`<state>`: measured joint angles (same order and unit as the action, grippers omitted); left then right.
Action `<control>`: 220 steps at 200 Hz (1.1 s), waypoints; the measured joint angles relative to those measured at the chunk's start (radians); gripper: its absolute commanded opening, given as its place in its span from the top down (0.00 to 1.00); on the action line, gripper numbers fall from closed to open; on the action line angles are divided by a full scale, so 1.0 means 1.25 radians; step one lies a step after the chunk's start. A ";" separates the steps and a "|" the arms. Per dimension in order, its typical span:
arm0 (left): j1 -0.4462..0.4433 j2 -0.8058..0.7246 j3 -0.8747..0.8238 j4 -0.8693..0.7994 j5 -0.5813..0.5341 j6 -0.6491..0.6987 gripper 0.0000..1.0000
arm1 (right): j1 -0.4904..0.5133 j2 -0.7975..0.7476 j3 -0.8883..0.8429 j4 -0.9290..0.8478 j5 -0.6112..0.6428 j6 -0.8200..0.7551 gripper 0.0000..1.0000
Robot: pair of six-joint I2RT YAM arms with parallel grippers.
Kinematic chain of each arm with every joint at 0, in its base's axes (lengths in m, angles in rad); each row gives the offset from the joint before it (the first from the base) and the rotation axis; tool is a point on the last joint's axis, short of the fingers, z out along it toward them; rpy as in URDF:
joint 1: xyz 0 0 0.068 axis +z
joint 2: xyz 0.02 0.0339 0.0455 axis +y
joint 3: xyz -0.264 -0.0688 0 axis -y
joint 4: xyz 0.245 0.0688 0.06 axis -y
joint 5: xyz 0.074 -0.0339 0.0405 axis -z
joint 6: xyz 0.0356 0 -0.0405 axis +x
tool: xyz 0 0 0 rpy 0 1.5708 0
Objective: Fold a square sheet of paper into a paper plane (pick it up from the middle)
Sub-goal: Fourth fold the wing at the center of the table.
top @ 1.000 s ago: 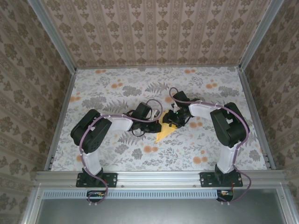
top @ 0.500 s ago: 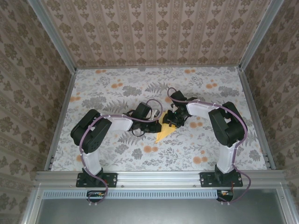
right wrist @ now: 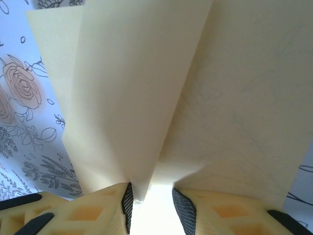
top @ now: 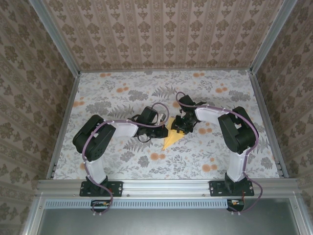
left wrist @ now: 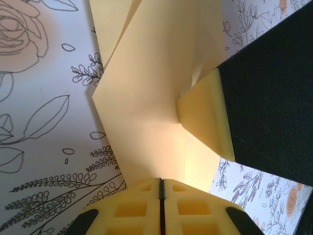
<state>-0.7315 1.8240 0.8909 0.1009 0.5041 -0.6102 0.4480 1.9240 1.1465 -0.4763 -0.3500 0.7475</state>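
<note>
**foldfan:** Ok, here's where you're at. Your left claw (left wrist: 161, 182) is squeezed fully shut, pads flush together. The square sheet of paper (left wrist: 142, 98) starts right at its tips and fans away ahead of it. I can't tell if it has an edge nipped between the pads or is just pressing down on the sheet. Either way I'd treat it as your anchor, so don't loosen it.

**yam_tinkerer:** Agreed. Your right claw (right wrist: 150, 195) is the one to watch. Its jaws stand a narrow gap apart, and a creased edge of the sheet drops into that gap just ahead of the pads. It's around the paper, not clamped on it as far as I can see. From the left claw's side, one of the right claw's pads (left wrist: 203, 115) touches the sheet just ahead of the left tips and off to one side. So the two claws are working really close together.

**foldfan:** Yep, from above the sheet sits on the floral tablecloth (top: 122, 98) right between the two claws, with its pointed end sticking out toward the arm bases. Looks mid-fold to me, not a finished dart yet.

**yam_tinkerer:** So close the right claw slowly and catch only the one flap, not the layer under it. Then swing the flap over in an arc around the left claw's tips instead of pulling straight away from them. Thin paper slips or rips if the claws tug against each other. Lay it flat before you press the crease.
</note>
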 measured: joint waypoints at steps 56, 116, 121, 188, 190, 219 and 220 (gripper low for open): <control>0.000 0.000 0.000 -0.002 -0.003 0.000 0.91 | 0.000 0.000 0.000 -0.002 0.000 0.010 0.63; 0.000 0.000 0.000 -0.004 -0.003 0.000 0.92 | 0.000 0.002 0.000 -0.002 0.002 0.012 0.64; 0.000 0.000 0.000 -0.004 -0.003 0.000 0.92 | 0.000 0.002 0.000 -0.002 0.002 0.012 0.64; 0.000 0.000 0.000 -0.007 -0.003 0.000 0.92 | 0.000 0.004 0.000 -0.005 0.003 0.012 0.66; 0.000 0.000 0.000 -0.007 -0.003 0.000 0.92 | 0.000 0.004 0.000 -0.005 0.003 0.012 0.66; 0.000 0.000 0.000 -0.007 -0.003 0.000 0.92 | 0.000 0.004 0.000 -0.005 0.003 0.012 0.66; 0.000 0.000 0.000 -0.007 -0.003 0.000 0.92 | 0.000 0.005 0.000 -0.005 0.003 0.012 0.66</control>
<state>-0.7315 1.8244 0.8913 0.0925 0.5003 -0.6102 0.4477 1.9297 1.1465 -0.4820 -0.3458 0.7628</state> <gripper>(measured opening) 0.081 0.335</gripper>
